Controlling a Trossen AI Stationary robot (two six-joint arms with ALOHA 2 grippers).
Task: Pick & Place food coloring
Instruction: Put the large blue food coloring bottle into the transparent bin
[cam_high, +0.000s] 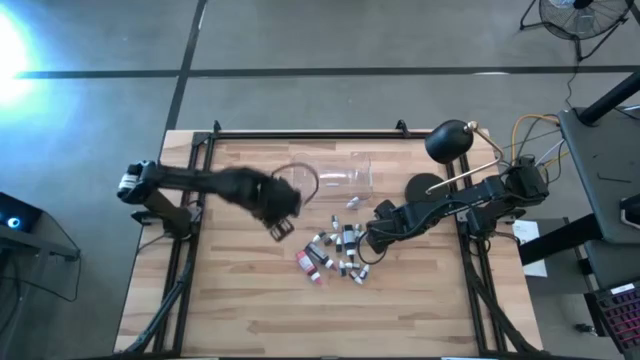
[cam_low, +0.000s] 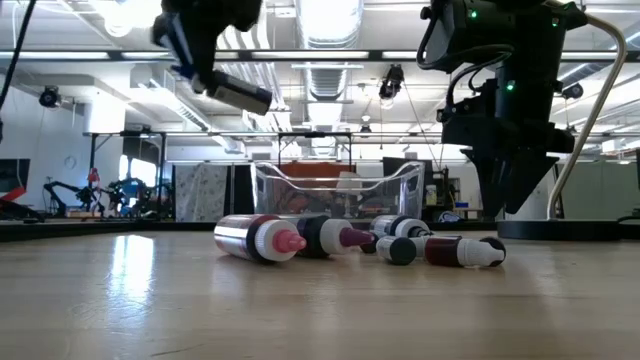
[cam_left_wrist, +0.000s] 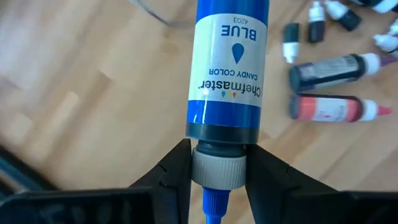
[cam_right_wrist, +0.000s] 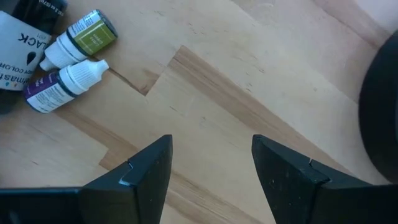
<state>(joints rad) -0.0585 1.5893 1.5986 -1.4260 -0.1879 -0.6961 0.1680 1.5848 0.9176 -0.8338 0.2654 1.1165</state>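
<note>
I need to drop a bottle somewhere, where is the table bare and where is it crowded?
Bare wood runs along the table's near edge and its left side below the left arm. It is crowded mid-table: the bottle cluster lies beside the right end effector, with the clear box behind.

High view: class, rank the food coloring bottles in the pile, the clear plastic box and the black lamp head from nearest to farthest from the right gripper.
1. The food coloring bottles: piled mid-table, right beside the right gripper.
2. The clear plastic box: beyond the pile, towards the picture's top.
3. The black lamp head: at the table's upper right corner, farthest.
</note>
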